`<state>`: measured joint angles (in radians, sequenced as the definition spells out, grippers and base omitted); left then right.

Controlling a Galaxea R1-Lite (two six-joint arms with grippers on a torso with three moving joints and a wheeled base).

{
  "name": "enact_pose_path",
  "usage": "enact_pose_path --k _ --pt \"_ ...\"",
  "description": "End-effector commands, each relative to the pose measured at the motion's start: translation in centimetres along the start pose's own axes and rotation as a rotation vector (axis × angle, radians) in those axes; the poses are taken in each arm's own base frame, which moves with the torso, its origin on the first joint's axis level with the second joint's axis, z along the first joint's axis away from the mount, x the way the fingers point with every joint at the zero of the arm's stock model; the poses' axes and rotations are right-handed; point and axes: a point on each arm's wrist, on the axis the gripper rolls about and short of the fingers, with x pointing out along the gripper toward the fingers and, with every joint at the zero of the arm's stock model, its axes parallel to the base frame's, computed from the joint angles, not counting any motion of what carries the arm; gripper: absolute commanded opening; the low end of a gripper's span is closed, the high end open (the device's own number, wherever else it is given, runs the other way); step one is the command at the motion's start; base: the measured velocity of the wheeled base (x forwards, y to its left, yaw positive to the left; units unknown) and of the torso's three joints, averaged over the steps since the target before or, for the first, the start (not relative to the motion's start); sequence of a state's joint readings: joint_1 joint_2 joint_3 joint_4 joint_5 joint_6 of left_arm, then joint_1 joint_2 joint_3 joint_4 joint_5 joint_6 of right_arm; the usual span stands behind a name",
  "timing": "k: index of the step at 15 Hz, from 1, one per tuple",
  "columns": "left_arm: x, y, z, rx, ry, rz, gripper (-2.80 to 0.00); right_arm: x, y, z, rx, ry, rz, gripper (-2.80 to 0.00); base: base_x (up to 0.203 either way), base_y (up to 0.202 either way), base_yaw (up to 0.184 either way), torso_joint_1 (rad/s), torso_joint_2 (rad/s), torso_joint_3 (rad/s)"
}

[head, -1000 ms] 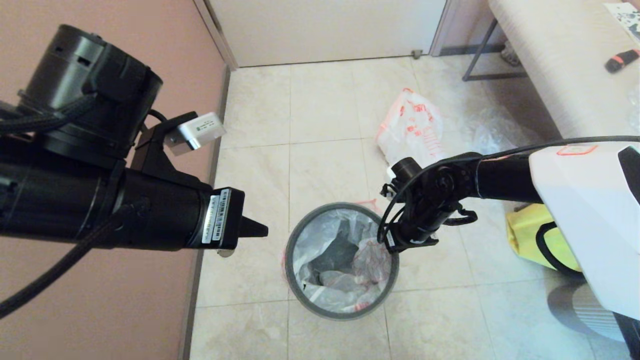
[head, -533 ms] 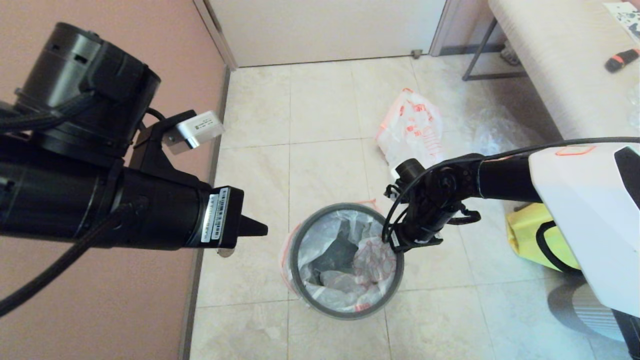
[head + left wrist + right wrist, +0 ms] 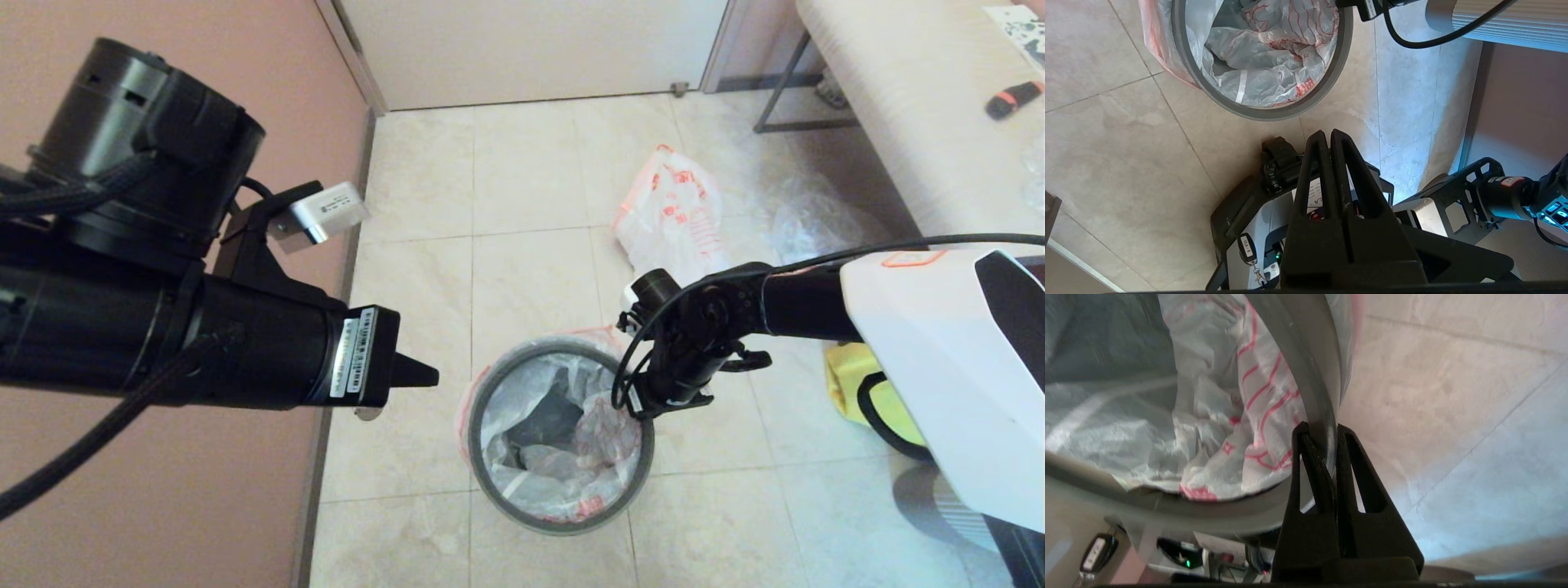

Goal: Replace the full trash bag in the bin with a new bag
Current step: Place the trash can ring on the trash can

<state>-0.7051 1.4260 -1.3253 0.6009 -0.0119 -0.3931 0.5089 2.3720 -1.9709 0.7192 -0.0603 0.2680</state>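
The dark grey hoop (image 3: 1306, 384) at the rim of the bin (image 3: 562, 514) is pinched between the fingers of the right gripper (image 3: 1319, 435), on the side of the rim nearest the right arm, with bag film caught beside it. The new bag (image 3: 563, 425) is seen to sit inside the bin, its orange-red print and crumpled film showing and its edge draped over the outside of the rim. The full trash bag (image 3: 673, 216) is left lying on the floor beyond the bin, well apart from it. The task is therefore judged to be at a late stage: the full bag has been lifted out, the new bag fitted, and the hoop is being pressed down over it. The left gripper (image 3: 1331, 136) is held raised beside the bin, its fingers pressed together on nothing. The floor is laid with pale beige tiles (image 3: 522, 180); a pink wall (image 3: 163, 506) is seen on the left, a pale bench (image 3: 914, 106) on the far right, a yellow fabric bag (image 3: 849, 392) on the floor beneath the right arm
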Motion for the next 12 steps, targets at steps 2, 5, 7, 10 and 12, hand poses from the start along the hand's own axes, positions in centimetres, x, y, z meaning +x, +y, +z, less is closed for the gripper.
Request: enact_pose_path --k 2,5,7,10,12 --pt "0.6 0.1 -0.2 -0.003 0.024 0.009 -2.80 0.7 0.0 0.2 0.004 -0.022 0.004 -2.80 0.000 0.000 0.000 0.000 0.00 0.000" --pt "0.9 0.1 -0.2 -0.003 0.029 0.013 -2.80 1.1 -0.2 0.2 0.008 -0.015 -0.001 -2.80 0.000 0.000 0.000 0.000 0.00 0.000" --pt "0.9 0.1 -0.1 -0.005 0.027 0.017 -2.80 0.3 0.1 0.3 0.002 -0.039 -0.023 -2.80 0.000 0.000 0.000 0.000 0.00 0.000" --pt "0.7 0.1 -0.2 -0.004 0.023 0.012 -2.80 -0.1 0.1 0.3 -0.020 -0.055 -0.072 -2.80 0.000 0.000 0.000 0.000 0.00 0.000" --pt "0.4 0.2 -0.1 -0.005 0.015 0.012 -2.80 0.4 0.2 0.2 -0.023 -0.048 -0.079 -2.80 0.000 0.000 0.000 0.000 0.00 0.000"
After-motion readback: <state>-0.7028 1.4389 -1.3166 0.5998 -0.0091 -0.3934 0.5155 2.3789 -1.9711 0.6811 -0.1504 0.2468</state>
